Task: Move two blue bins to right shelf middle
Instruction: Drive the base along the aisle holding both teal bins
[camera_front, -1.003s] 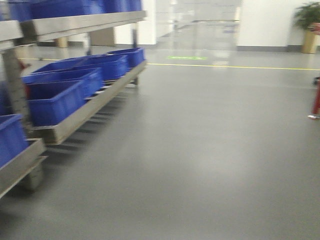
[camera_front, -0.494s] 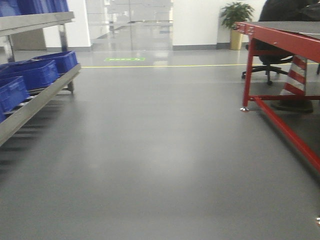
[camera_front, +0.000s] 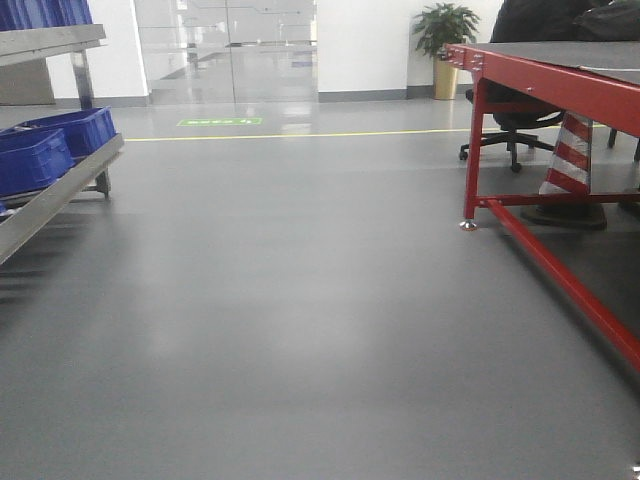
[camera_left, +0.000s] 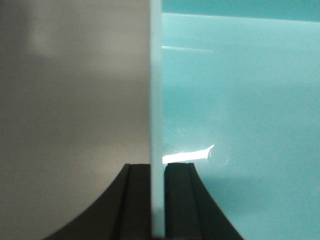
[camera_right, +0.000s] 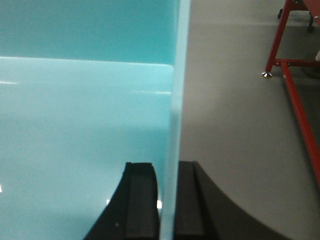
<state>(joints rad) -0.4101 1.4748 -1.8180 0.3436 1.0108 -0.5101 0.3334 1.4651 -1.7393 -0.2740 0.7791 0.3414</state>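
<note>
A blue bin (camera_left: 240, 100), which looks teal up close, fills both wrist views. My left gripper (camera_left: 157, 167) is shut on the bin's thin left wall (camera_left: 156, 75), one finger inside and one outside. My right gripper (camera_right: 167, 167) is shut on the same bin's (camera_right: 85, 110) right wall (camera_right: 176, 90) in the same way. Grey floor shows outside each wall. In the front view, more blue bins (camera_front: 35, 155) (camera_front: 85, 128) sit on a metal rack (camera_front: 50, 195) at the left edge. The right shelf is out of view, and neither gripper shows in the front view.
A red-framed table (camera_front: 560, 80) stands at the right, with a striped cone (camera_front: 568, 160) and an office chair (camera_front: 515, 130) beneath it. Its leg (camera_right: 295, 100) also shows in the right wrist view. A potted plant (camera_front: 445, 40) and a yellow floor line (camera_front: 300, 134) lie far ahead.
The front view has swung to the right. The rack with blue bins slid toward the left edge, and the red table came into view at the right.
</note>
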